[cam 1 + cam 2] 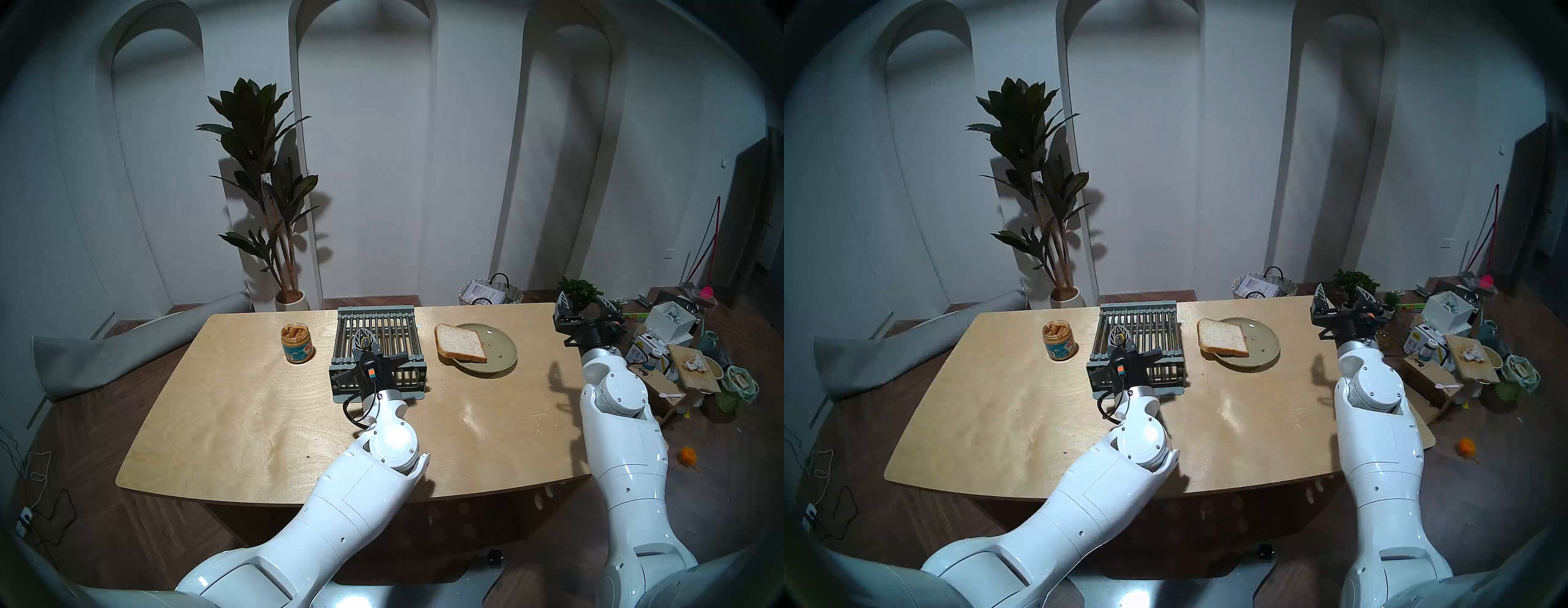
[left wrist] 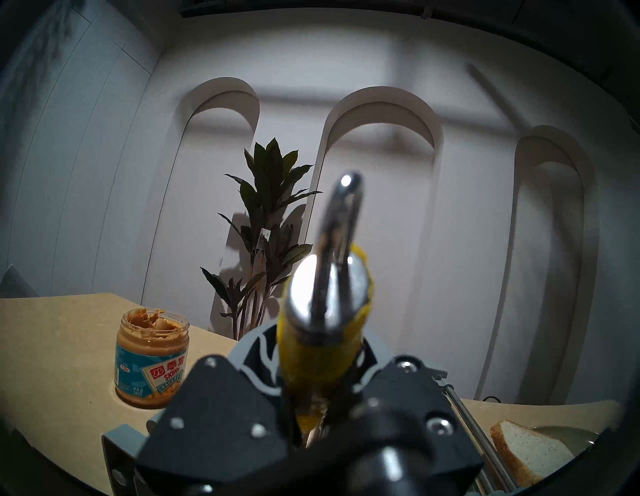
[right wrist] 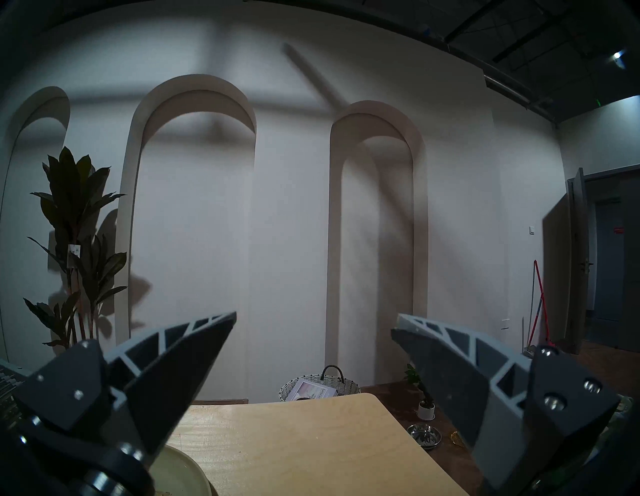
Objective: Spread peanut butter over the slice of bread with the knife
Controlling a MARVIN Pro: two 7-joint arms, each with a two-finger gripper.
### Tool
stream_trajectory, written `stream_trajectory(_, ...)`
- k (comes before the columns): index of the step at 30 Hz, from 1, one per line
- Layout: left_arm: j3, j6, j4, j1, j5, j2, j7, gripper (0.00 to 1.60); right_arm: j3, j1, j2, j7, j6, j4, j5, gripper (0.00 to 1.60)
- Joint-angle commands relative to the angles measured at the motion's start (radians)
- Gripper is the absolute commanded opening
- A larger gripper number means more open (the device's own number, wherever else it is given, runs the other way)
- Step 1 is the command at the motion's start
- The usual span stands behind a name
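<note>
The knife [image 2: 323, 332] sits in the left claw [image 1: 365, 341], which is closed tight on its yellow handle so the blade points down, ready to scoop. It hangs over the grey rack [image 1: 379, 352]. Left of the rack stands the open peanut butter [image 1: 297, 342] jar, easy to dip into. Right of the rack, the slice of bread [image 1: 460, 343] lies on a green plate [image 1: 500, 352] to catch crumbs. Far right of the rack, the right claw [image 1: 584, 308] waits wide open and empty, over the worktop [image 1: 254, 407] edge.
</note>
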Motion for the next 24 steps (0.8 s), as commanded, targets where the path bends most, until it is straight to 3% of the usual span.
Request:
stream_trajectory(1, 0.009, 0.04, -0.077, -0.008, 0.0, 0.019, -0.027, 0.0, 0.008, 0.015, -0.006, -0.009, -0.006, -0.015, 0.01, 1.6)
stream_trajectory(24, 0.016, 0.2, -0.296, 0.011, 0.035, 0.13, -0.031, 0.0, -0.012, 0.0, -0.045, -0.052, -0.01, -0.024, 0.01, 1.6)
